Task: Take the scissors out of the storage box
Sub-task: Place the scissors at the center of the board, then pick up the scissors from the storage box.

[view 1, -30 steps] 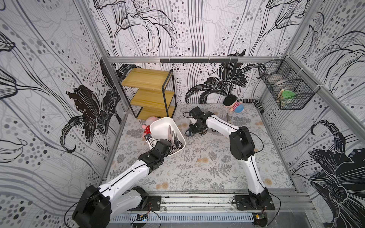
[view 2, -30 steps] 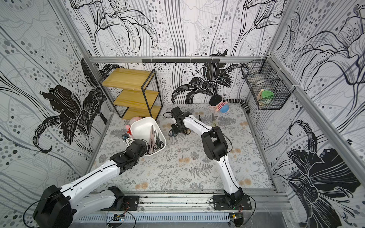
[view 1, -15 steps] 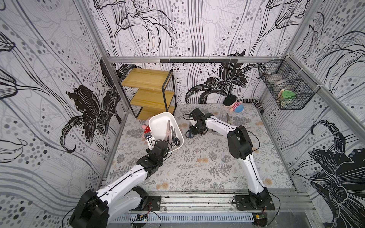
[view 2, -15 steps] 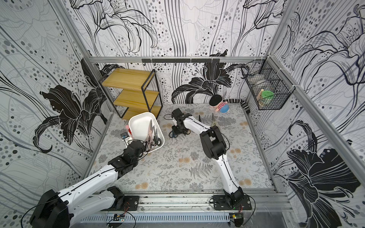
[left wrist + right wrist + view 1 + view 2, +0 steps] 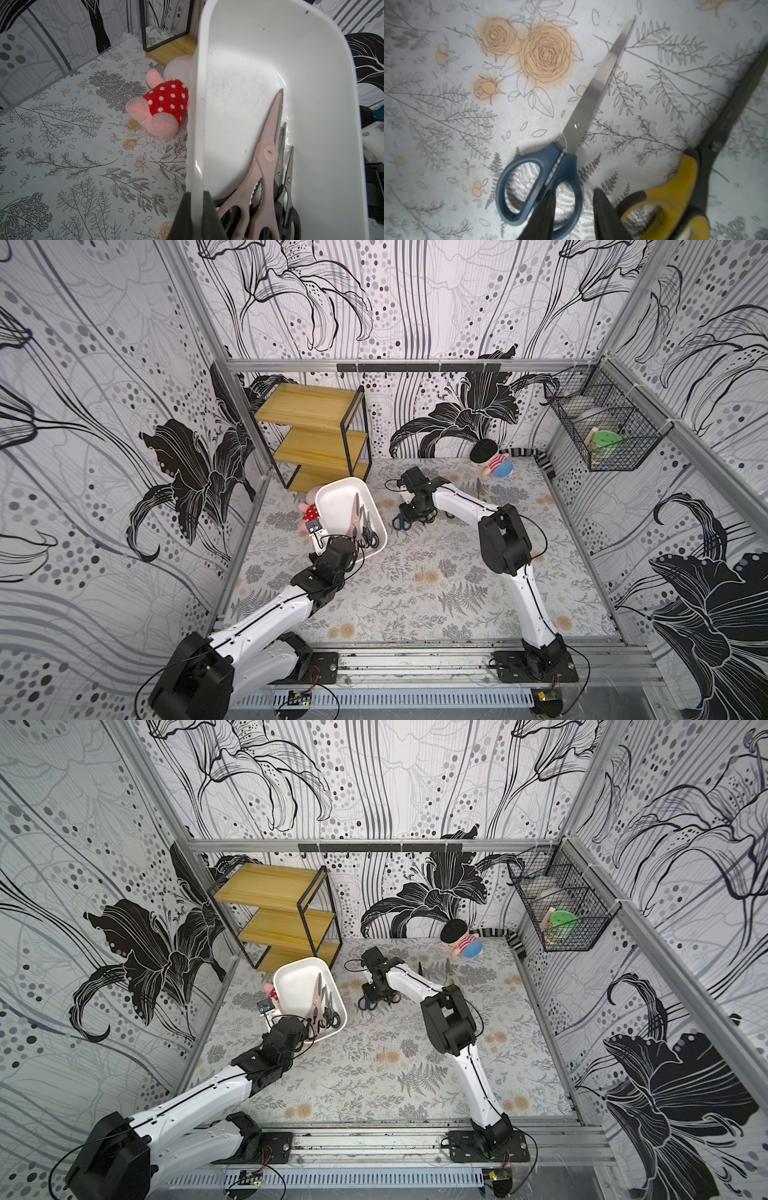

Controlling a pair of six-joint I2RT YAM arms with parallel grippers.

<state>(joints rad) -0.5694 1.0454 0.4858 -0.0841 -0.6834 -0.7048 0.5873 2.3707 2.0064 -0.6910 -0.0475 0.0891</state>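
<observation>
The white storage box sits tilted at the back left of the table. My left gripper is shut on its near rim. Pink-handled scissors and black-handled pairs lie along one wall inside, also visible in both top views. My right gripper is open just above the table. Its fingers straddle one handle loop of the blue-handled scissors, which lie flat. Yellow-black scissors lie beside them.
A pink plush toy in a red dotted dress lies against the box. A wooden shelf stands behind it. More scissors and a doll lie near the back wall. A wire basket hangs on the right.
My right gripper's jaws have parted, and the blue-handled scissors now lie loose on the table. The left gripper has shifted the box a little toward the shelf.
</observation>
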